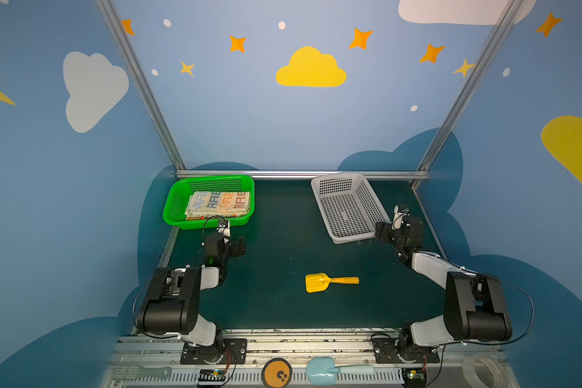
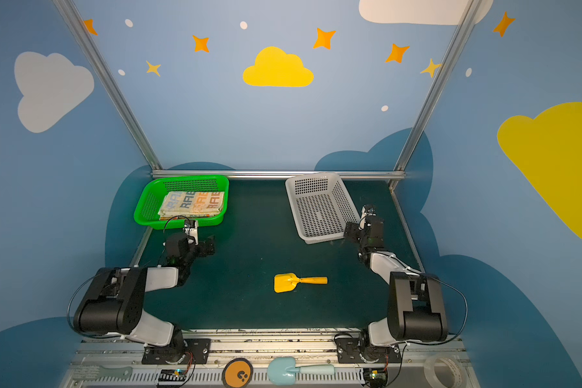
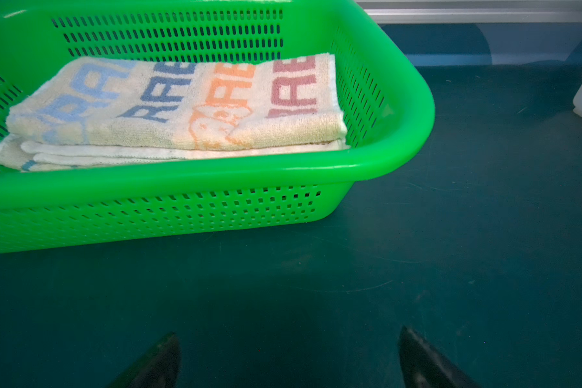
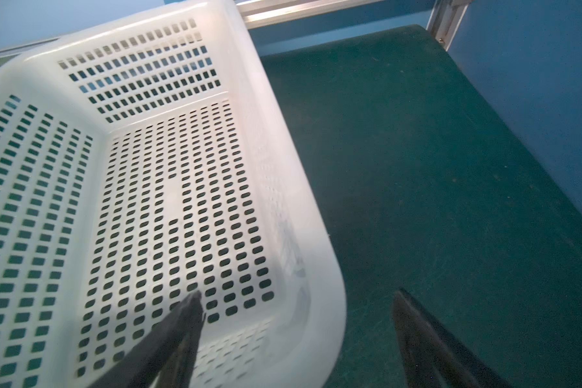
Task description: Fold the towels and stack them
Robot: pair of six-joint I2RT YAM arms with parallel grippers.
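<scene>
stacked towels (image 1: 218, 203), dark green table (image 1: 276, 309) (cloud-painted walls (image 1: 236, 127))

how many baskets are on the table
2: a green basket at the back left holding folded towels, and a white basket at the back right, empty.

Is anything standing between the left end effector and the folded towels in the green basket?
Only the green basket's near wall. The left end effector, open and empty, hangs in front of it, and the stacked towels lie just behind that wall. From above, nothing visible covers them.
</scene>
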